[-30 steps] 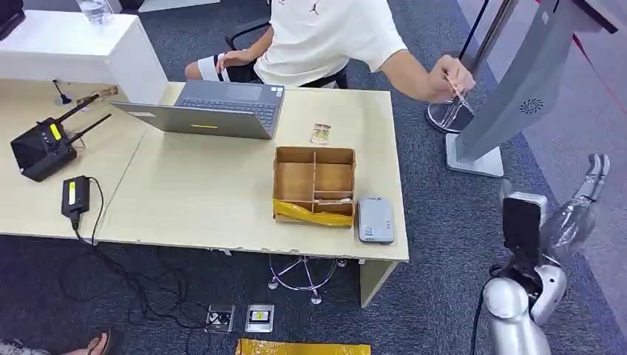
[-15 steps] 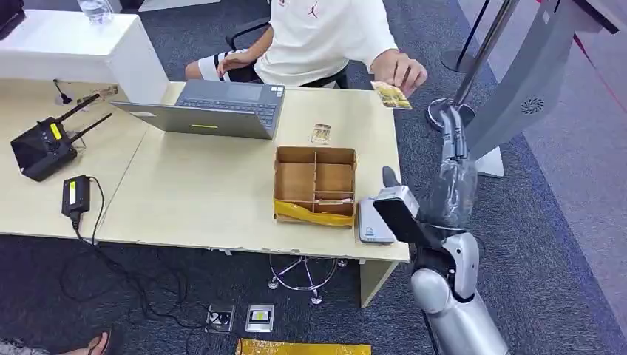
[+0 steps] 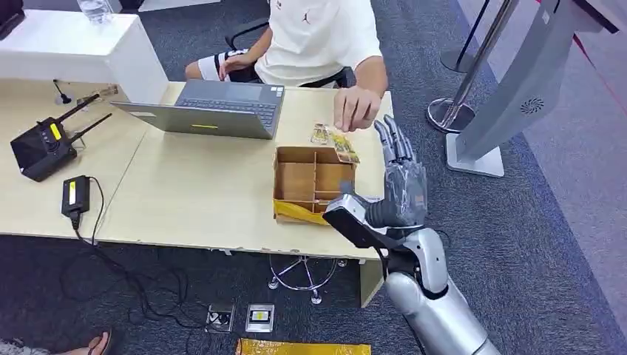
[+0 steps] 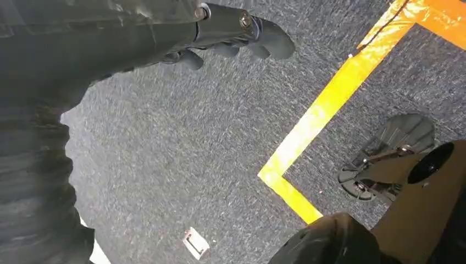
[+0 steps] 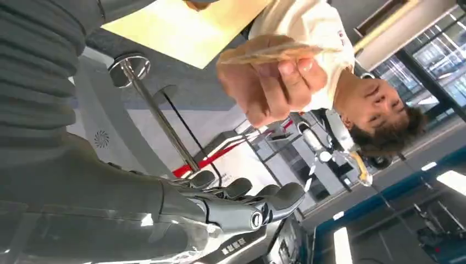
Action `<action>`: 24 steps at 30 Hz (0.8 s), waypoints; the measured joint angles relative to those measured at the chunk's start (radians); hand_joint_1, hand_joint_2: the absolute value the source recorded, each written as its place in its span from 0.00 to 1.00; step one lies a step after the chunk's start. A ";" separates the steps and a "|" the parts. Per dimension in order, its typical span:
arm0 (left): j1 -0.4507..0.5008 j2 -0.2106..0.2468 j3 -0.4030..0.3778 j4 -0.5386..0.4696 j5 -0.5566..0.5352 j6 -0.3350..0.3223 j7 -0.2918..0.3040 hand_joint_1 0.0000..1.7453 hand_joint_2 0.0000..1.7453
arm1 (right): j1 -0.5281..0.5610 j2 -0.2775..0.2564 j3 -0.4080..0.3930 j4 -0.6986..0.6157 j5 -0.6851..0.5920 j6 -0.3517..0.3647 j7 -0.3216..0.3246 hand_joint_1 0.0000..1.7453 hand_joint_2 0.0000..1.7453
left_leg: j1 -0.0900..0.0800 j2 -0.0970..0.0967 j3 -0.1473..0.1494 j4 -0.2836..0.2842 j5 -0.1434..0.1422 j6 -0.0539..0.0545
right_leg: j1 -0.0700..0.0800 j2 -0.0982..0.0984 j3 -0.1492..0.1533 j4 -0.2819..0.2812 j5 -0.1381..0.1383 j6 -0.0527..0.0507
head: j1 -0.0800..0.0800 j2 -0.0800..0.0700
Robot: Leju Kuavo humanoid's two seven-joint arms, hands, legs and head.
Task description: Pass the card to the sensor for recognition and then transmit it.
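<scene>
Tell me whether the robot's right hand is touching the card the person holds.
Apart. The right wrist view shows open background between the right hand and the card pinched in the person's hand; the hand's fingers are spread, holding nothing.

Matt wood, card and carpet, with glossy metal and plastic on the robot.

The tabletop [image 3: 200, 192] is pale, smooth, matt wood laminate; on it the divided box [image 3: 314, 181] is plain brown cardboard and the laptop [image 3: 214, 109] smooth grey metal. The right hand [image 3: 399, 188] has dark, slightly shiny plastic fingers above a polished silver arm shell. The card [image 3: 344, 146] in the person's hand [image 3: 356, 109] looks like glossy printed paper or plastic. The floor [image 3: 517, 244] is rough blue-grey carpet, with smooth yellow tape [image 4: 329, 99] across it. The stanchion [image 3: 473, 66] is mirror-bright chrome.
</scene>
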 joint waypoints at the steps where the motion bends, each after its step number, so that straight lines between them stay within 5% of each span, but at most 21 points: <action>1: -0.001 0.000 0.000 0.000 0.000 -0.002 0.000 0.00 1.00 | -0.005 0.000 0.007 0.004 0.003 0.003 0.003 0.00 1.00 | 0.000 0.000 0.000 0.000 0.000 0.000 | 0.000 0.000 0.000 0.000 0.000 0.000 | 0.000 0.000; 13: -0.005 0.000 -0.006 0.000 0.000 -0.006 0.000 0.00 1.00 | -0.035 0.011 0.055 0.041 0.030 0.037 0.022 0.00 1.00 | 0.000 0.000 0.000 0.000 0.000 0.000 | 0.000 0.001 0.000 0.000 0.000 0.000 | 0.000 0.000; 14: -0.005 0.000 -0.006 0.000 0.000 -0.008 0.000 0.00 1.00 | -0.038 0.015 0.059 0.044 0.030 0.039 0.022 0.16 1.00 | 0.000 0.000 0.000 0.000 0.000 0.000 | 0.000 0.001 0.000 0.000 0.000 0.000 | 0.000 0.000; 15: -0.005 0.000 -0.006 0.000 0.000 -0.008 0.000 0.00 1.00 | -0.040 0.017 0.062 0.047 0.030 0.040 0.023 0.96 1.00 | 0.000 0.000 0.000 0.000 0.000 0.000 | 0.000 0.001 0.000 0.000 0.000 0.000 | 0.000 0.000; 24: -0.004 0.000 -0.006 0.000 0.004 -0.009 0.000 0.00 1.00 | -0.059 0.037 0.085 0.071 0.026 0.047 0.010 1.00 1.00 | 0.000 0.000 0.000 0.000 0.000 0.000 | 0.000 0.000 0.000 0.000 0.000 0.000 | 0.000 0.000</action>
